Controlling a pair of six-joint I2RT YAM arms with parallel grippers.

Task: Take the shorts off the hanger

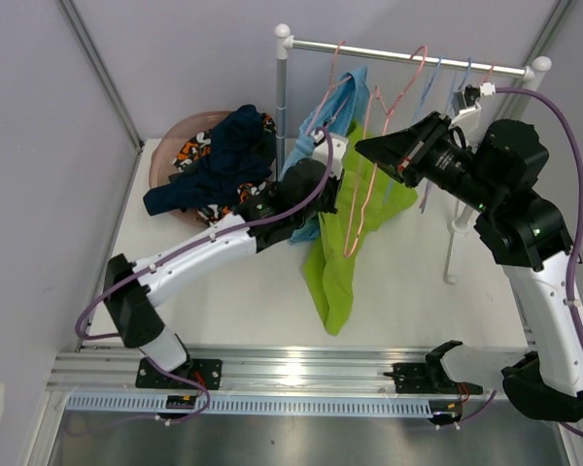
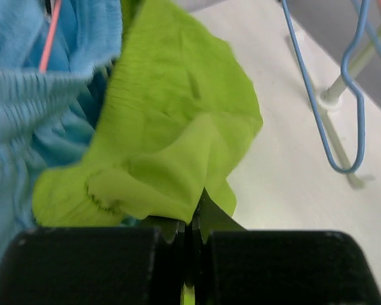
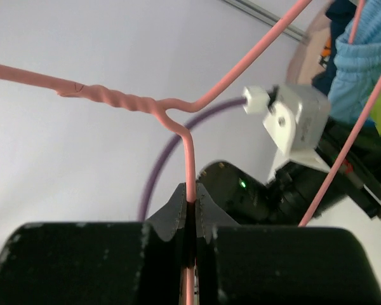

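Under the rail, the green shorts are hanging from the left gripper toward the desk. Only the wrist views are showing the grips: the left gripper is pinching the shorts tight, and the right gripper is clamping the hanger wire.

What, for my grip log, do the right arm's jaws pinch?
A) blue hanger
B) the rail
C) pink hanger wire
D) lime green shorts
C: the right wrist view shows the right jaws shut on the pink hanger wire, below its twisted neck.
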